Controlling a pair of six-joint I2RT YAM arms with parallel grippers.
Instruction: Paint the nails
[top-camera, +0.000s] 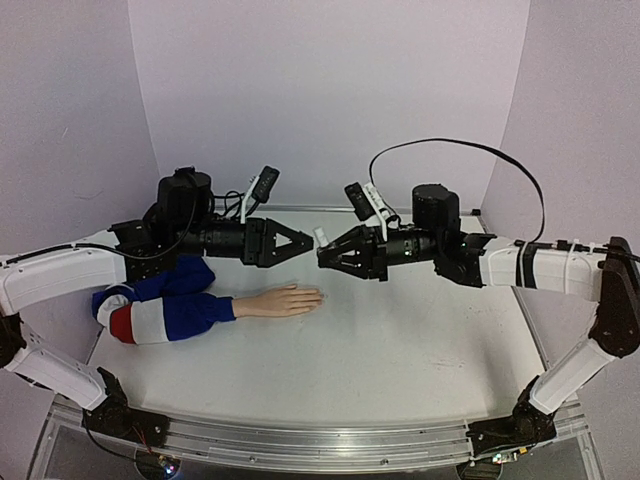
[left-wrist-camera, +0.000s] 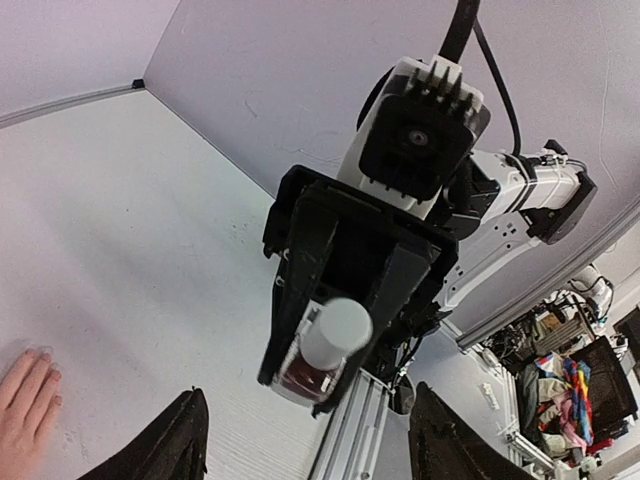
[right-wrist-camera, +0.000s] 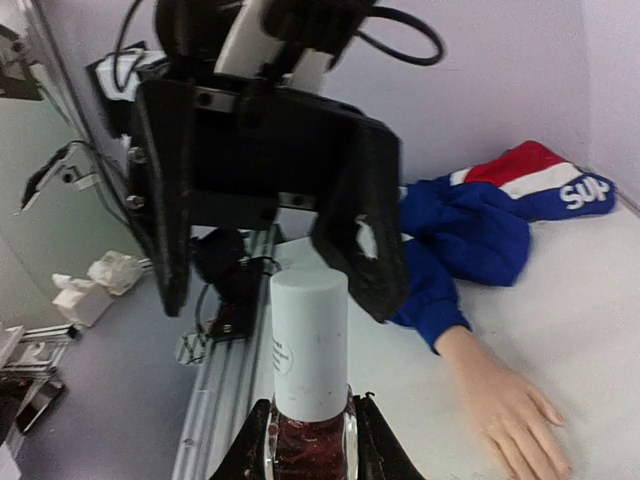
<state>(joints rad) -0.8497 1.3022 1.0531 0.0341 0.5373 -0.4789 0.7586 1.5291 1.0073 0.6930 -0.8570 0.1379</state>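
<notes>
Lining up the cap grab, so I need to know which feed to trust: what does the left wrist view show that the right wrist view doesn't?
Only the left wrist view: the right end effector seen head-on, shut on the polish bottle, white cap pointing at the camera, with the right arm behind it. Only the right wrist view: the left end effector seen head-on, open beyond the cap, and the striped sleeve. Both: the bottle and the mannequin hand on the table, though the left wrist view catches only its fingertips.
</notes>
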